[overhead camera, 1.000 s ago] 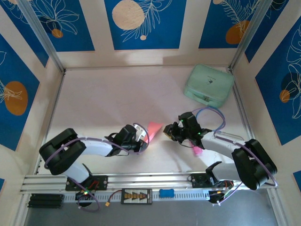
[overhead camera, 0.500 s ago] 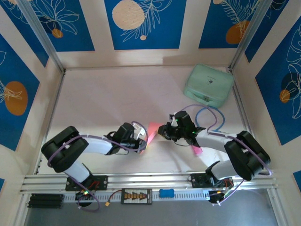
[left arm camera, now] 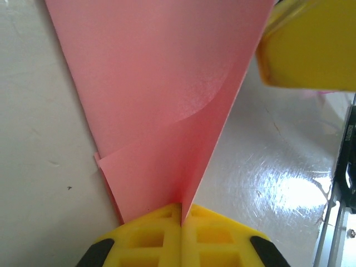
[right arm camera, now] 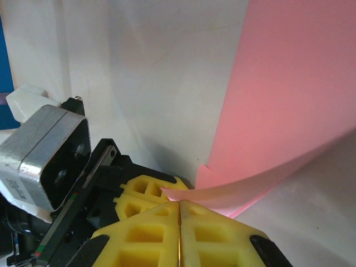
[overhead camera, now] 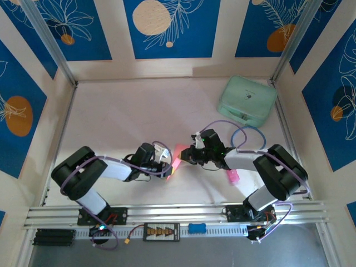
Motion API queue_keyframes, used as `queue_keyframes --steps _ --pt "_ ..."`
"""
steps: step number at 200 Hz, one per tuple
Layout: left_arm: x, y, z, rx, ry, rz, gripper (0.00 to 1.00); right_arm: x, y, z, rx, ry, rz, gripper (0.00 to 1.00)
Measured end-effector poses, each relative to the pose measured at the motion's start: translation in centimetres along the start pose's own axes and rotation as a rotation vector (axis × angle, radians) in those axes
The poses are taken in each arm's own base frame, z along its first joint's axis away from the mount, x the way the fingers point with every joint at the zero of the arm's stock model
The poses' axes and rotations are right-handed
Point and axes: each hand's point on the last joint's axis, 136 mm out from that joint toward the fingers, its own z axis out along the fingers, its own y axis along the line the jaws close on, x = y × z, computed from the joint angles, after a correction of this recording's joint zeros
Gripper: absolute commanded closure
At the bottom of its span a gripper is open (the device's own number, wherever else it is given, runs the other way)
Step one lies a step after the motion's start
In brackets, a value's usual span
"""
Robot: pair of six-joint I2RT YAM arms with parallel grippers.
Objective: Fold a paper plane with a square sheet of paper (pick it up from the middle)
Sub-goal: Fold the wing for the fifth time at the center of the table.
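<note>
Left gripper, we see, pinches the folded pink sheet of paper (left arm camera: 161,83), right gripper shut beside it

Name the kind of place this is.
Probably a purpose-built robot test booth: a white table boxed in by blue leaf-print wall panels, an aluminium rail at the near edge carrying the left arm and right arm, and folded pink paper between them.

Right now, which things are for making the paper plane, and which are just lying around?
For the plane: pink paper, pinched by the left gripper.
Just lying around: green case, small pink stick.
</note>
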Motion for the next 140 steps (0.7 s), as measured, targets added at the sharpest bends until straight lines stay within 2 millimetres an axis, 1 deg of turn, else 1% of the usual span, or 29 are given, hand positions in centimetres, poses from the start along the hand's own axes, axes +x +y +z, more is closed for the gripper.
queue_keyframes --steps 62,140 --pt "-0.1 0.1 -0.1 0.025 -0.003 -0.039 1.00 -0.2 0.0 1.6 -0.023 0.048 -0.011 0.91" --pt "-0.2 0.2 -0.1 0.036 -0.003 -0.074 1.00 -0.3 -1.0 2.4 -0.029 0.068 0.006 0.91"
